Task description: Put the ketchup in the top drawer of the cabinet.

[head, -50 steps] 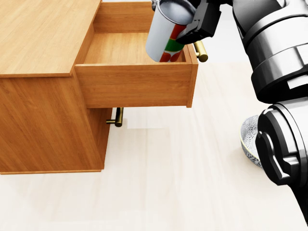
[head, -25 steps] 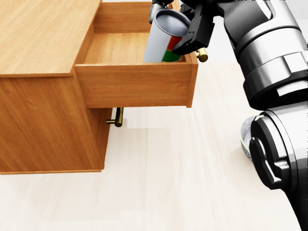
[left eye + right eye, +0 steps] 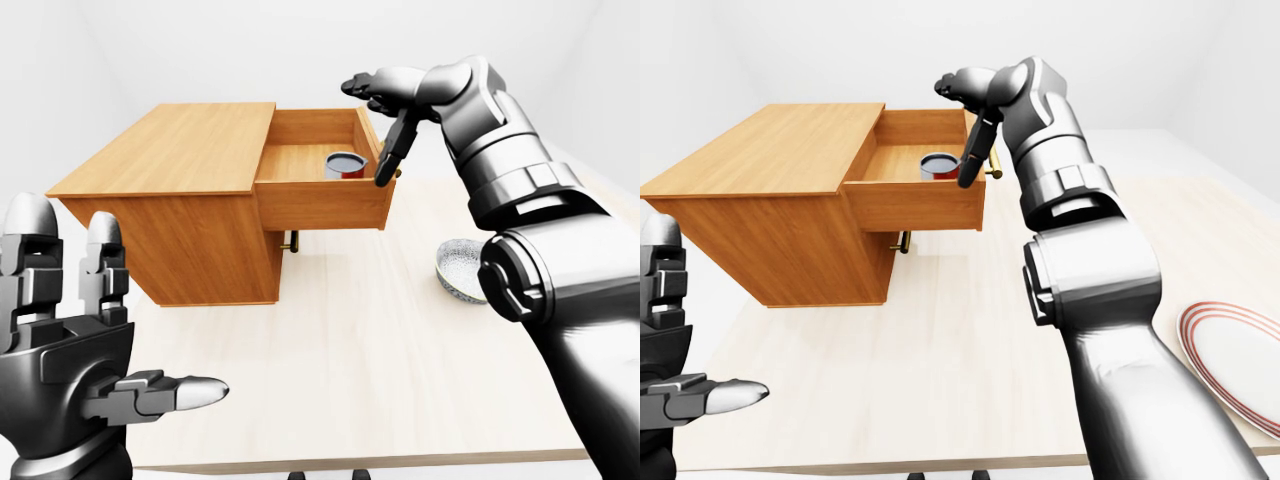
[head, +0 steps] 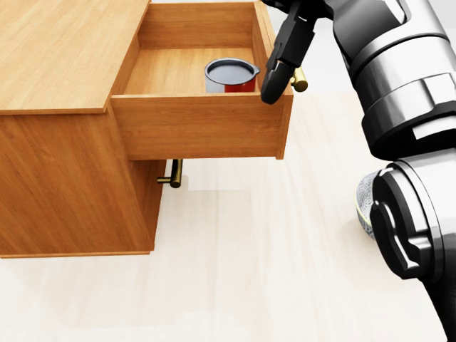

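Observation:
The ketchup bottle [image 4: 231, 75] stands inside the open top drawer [image 4: 199, 128] of the wooden cabinet [image 4: 64, 50], near the drawer's right wall; only its dark grey round end and a strip of red show. My right hand [image 3: 375, 120] hangs open just above and to the right of the bottle, one long finger [image 4: 276, 71] pointing down over the drawer's right corner, not touching the bottle. At the lower left of the left-eye view my left hand [image 3: 130, 310] is open and holds nothing.
A brass handle [image 4: 298, 78] sticks out of the drawer front behind my finger, another [image 4: 174, 174] on the lower drawer. On the pale table [image 3: 350, 380], a patterned bowl [image 3: 462, 268] sits right of the cabinet and a red-rimmed plate [image 3: 1240, 360] lies far right.
My right hand has let go of the ketchup, which dropped from a tilted hold over the drawer to standing inside it. The fingers have opened and stayed above the drawer's right side.

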`<state>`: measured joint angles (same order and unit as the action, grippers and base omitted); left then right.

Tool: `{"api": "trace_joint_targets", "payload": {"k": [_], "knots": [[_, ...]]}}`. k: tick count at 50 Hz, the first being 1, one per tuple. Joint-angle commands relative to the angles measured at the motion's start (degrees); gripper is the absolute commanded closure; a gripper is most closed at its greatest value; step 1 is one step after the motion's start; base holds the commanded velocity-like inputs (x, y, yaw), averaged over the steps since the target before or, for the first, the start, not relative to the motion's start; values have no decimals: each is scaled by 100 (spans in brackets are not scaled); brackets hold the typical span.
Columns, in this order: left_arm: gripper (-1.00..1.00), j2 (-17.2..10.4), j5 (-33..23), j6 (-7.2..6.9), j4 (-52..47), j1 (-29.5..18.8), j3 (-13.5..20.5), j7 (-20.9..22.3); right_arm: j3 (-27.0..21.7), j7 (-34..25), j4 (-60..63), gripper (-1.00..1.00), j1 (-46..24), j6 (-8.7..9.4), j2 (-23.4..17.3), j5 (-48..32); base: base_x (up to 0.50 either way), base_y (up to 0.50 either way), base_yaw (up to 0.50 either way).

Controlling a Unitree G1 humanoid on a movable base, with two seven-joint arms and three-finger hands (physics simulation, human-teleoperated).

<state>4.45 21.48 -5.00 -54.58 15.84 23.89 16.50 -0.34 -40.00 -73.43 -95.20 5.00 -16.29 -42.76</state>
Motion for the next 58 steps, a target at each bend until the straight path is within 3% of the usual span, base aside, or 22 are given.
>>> {"api": "trace_joint_targets", "payload": {"k": [1, 21, 30, 38, 44, 50, 58], "knots": [[-100, -6, -21, 0, 23, -15, -18, -8, -28, 0, 2, -100, -118, 0, -58, -39, 0, 0, 0], [-100, -18, 7, 0, -8, -19, -15, -37, 35, 0, 55, -100, -639, 0, -189, -307, 0, 0, 0], [-100, 4, 56, 0, -100, 26, 19, -23, 25, 0, 349, -100, -1267, 0, -476, -475, 0, 0, 0], [-100, 22, 64, 0, -111, 32, 42, -2, -55, 0, 956, -100, -1168, 0, -652, -464, 0, 0, 0], [-100, 47, 49, 0, -132, 69, 33, 31, -52, 0, 2704, -100, -390, 0, -777, -551, 0, 0, 0], [-100, 78, 41, 0, -147, 111, 35, 77, 1, 0, 5876, -100, 1356, 0, -851, -1382, 0, 0, 0], [-100, 115, -23, 0, -151, 150, -18, 115, -230, 0, 8209, -100, 2983, 0, -671, -2611, 0, 0, 0]]}}
